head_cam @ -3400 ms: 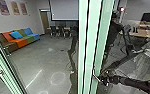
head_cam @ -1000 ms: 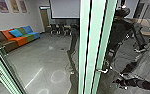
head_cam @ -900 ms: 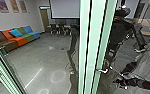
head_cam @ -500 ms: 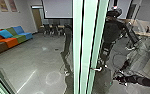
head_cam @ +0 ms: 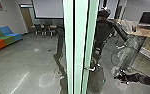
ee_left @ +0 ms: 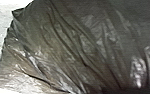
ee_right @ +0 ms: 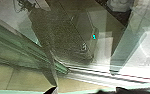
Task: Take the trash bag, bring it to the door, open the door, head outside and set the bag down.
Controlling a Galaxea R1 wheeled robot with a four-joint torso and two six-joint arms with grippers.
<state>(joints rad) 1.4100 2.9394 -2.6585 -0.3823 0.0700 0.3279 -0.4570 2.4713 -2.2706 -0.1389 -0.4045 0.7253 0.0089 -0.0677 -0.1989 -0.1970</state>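
My right gripper (head_cam: 121,77) is at the lower right of the head view, on the dark arm coming in from the right. It is apart from the metal handle (head_cam: 90,68) on the pale green door frame (head_cam: 77,47), which stands upright through the middle. The trash bag (ee_left: 73,47) shows large in the left wrist view, dark, shiny and creased, its folds drawn together towards one edge; the left gripper's hold on it is hidden. In the right wrist view are glass and a green-edged frame (ee_right: 28,50).
Through the glass are a colourful sofa (head_cam: 4,37), chairs (head_cam: 44,29) and a white screen (head_cam: 48,8). A dark robot-shaped reflection (head_cam: 103,32) shows right of the frame, near a desk (head_cam: 141,32) with a monitor (head_cam: 148,18). Grey floor (head_cam: 28,60) lies on the left.
The head view has shifted, with the camera turning right. My right gripper, at the handle in the oldest picture, has moved away to the right of it.
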